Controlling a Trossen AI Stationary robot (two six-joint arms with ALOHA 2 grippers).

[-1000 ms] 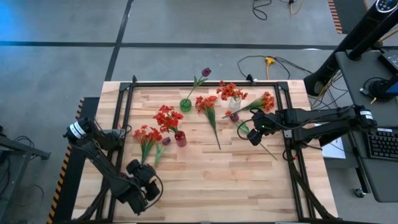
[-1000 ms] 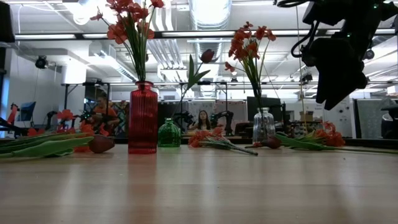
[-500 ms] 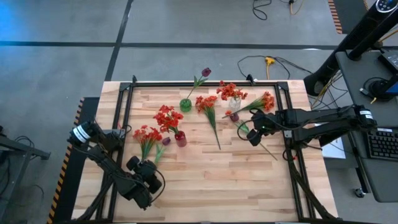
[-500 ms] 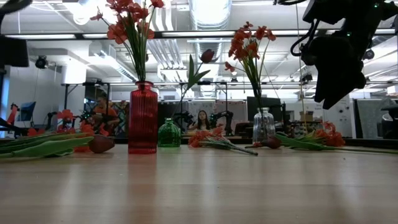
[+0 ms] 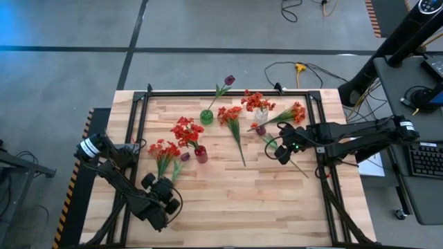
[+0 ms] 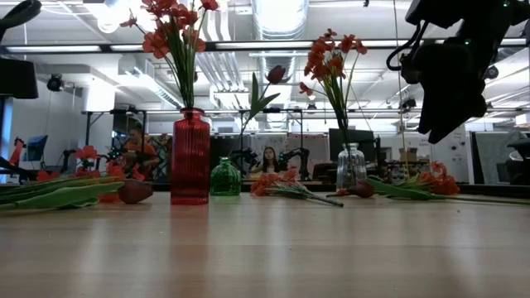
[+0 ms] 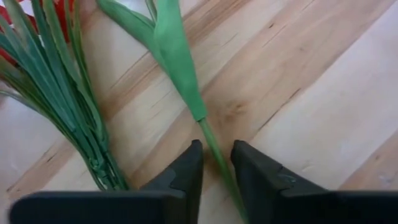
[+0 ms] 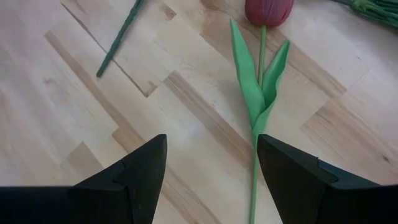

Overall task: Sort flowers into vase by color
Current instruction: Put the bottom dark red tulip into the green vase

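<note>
Straddling a tulip stem (image 7: 214,152) on the table near the red bunch (image 5: 163,150), the left gripper (image 7: 216,163) has its fingers narrowed around it, nearly pinching. The thin stem could slip out or roll if they miss. The right gripper (image 8: 210,163) hovers spread over another tulip (image 8: 260,81).

The pale wooden bench (image 5: 228,200) in front of me carries a red vase (image 5: 201,154), a green vase (image 5: 206,117) and a clear vase (image 5: 261,115), all upright. Loose stems lie flat on the planks: red flowers (image 5: 163,151), orange-red flowers (image 5: 230,117), and a purple bud (image 5: 185,157).
</note>
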